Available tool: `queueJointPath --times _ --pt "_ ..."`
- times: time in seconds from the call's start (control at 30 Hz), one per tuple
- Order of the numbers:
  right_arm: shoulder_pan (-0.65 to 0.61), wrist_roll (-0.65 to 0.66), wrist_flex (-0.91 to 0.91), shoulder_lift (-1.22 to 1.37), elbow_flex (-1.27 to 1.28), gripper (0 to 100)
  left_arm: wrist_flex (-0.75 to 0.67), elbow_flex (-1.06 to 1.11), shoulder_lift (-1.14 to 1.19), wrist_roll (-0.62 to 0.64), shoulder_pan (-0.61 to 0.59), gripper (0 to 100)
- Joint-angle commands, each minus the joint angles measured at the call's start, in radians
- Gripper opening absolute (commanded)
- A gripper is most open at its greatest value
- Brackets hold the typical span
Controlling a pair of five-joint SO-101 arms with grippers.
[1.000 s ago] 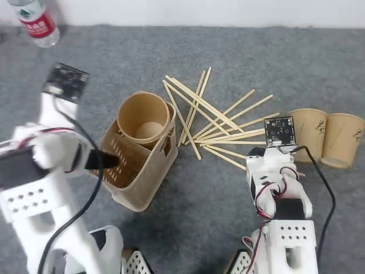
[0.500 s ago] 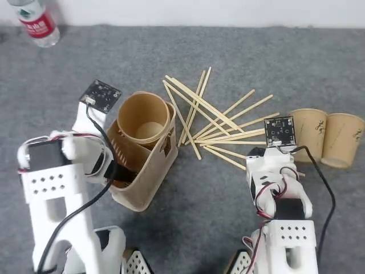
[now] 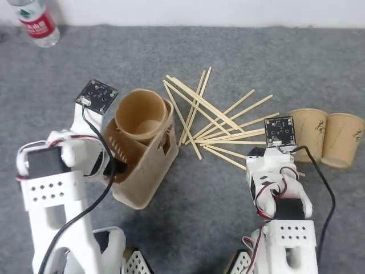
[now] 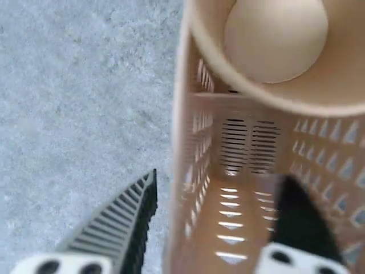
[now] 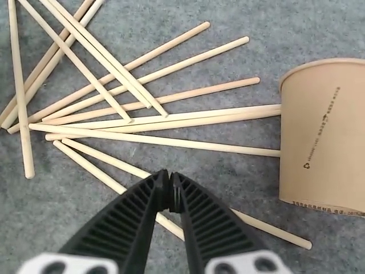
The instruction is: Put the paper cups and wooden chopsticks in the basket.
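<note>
Grey surface [image 3: 239, 51], carpet-like. The basket [image 3: 142, 171] stands mouth up toward the left edge, approx. mid-depth, seemingly at a slight lean. That's prob. because the left pincer [image 4: 222, 180] straddles its left wall, one finger outside and one inside. It's closing but still partly open, not clamped on the wall, so I'd guess it's steadying or nudging the basket. One paper cup [image 3: 142, 117] sits in the basket's far half, mouth up, leaving the near half free for more. The two other cups [image 3: 308, 134] [image 3: 341, 140] lie on their sides, side by side at the right edge — not yet collected. A bottle [image 3: 37, 23] lies in the far-left corner, no part of the job. The right pincer [image 5: 169, 191] is clenched on nothing, tips together, low over the chopsticks' near ends w/ one cup just beside; it'd have to open before any pick. The chopsticks [image 3: 219, 123] lie fanned across the middle btwn basket and cups, several crossed, none in the basket — single picks look fiddly.
</note>
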Motion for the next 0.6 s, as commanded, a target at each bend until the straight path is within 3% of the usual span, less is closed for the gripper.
queueJointPath --times 0.0,0.17,0.37,0.57 --pt "-0.001 -0.003 -0.019 0.007 -0.006 0.9 -0.081 0.041 0.015 -0.008 0.009 12" --pt "-0.001 -0.003 -0.019 0.007 -0.006 0.9 -0.086 0.039 0.02 -0.008 0.048 1" --pt "-0.001 -0.002 -0.019 0.007 -0.006 0.9 -0.018 -0.027 0.02 -0.003 0.153 1" --pt "-0.001 -0.002 -0.048 -0.001 0.015 0.9 0.025 -0.128 0.02 -0.002 0.155 1"
